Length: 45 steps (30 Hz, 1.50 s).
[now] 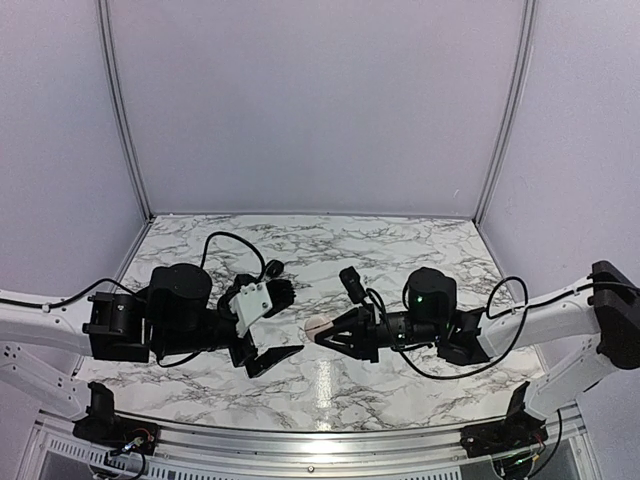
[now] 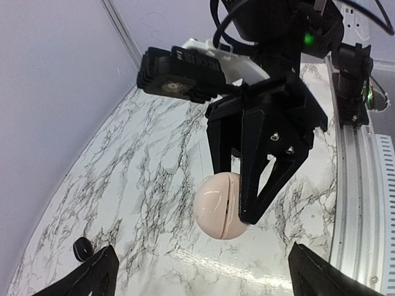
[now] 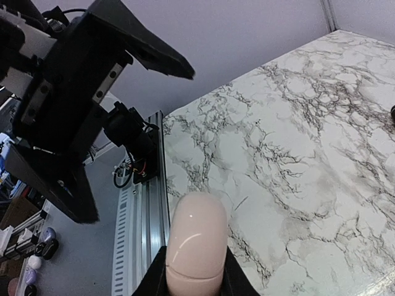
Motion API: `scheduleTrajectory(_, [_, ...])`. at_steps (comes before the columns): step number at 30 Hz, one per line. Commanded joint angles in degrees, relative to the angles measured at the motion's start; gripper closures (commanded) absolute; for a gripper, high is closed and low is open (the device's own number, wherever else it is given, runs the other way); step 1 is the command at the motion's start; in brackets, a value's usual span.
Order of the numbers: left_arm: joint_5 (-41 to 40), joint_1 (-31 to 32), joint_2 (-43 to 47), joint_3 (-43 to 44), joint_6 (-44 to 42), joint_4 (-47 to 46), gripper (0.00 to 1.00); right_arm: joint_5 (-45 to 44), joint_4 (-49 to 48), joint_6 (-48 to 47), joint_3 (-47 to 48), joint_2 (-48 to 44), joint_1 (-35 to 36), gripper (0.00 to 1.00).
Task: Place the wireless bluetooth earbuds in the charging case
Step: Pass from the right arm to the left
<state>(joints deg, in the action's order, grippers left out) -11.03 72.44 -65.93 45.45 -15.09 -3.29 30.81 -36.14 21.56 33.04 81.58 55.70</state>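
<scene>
**Charging case pinched in the right tool, left tool standing wide**

Charging case (image 1: 316, 327), pale and pebble-shaped, sits clamped between the black fingers of the right tool (image 1: 324, 336), lifted clear of the marble tabletop (image 1: 400, 240) near its front middle. From the left wrist view its seam shows as a thin line and the lid looks shut. The left tool (image 1: 293, 320) faces it from just beside, jaws spread wide, touching nothing. A small black round object (image 2: 83, 248) lies on the tabletop farther back; I cannot tell what it is.

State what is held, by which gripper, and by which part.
Right gripper pinches the charging case by the sides of one end; left gripper holds nothing.
</scene>
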Motion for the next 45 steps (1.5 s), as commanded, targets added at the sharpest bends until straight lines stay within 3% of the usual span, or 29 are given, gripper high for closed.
scheduleTrajectory(1, [-3.2,0.1,-5.2,2.7,-8.3,-1.4,0.01,1.2,-1.1,3.7,3.2,0.5,-0.4,1.0])
scheduleTrajectory(7, [-2.7,0.5,-10.8,5.4,-10.9,-1.1,0.02,1.3,-2.0,6.7,3.7,1.5,-0.3,1.0])
scheduleTrajectory(17, [-6.4,2.5,-15.6,8.0,-13.9,-1.7,0.17,2.2,-5.3,10.7,3.0,2.5,-0.2,1.0])
scheduleTrajectory(34, [-13.0,3.9,-18.1,10.0,-16.6,-2.9,0.57,2.3,-7.0,12.3,1.2,1.6,-0.2,1.0])
scheduleTrajectory(41, [-11.5,3.2,-18.0,9.7,-13.7,-2.1,0.72,0.9,-5.3,10.6,1.3,-0.3,-0.7,0.72])
scheduleTrajectory(45, [-8.4,1.1,-17.5,9.1,-8.7,-1.1,0.74,0.7,-4.4,9.8,0.7,-3.2,-3.3,0.58])
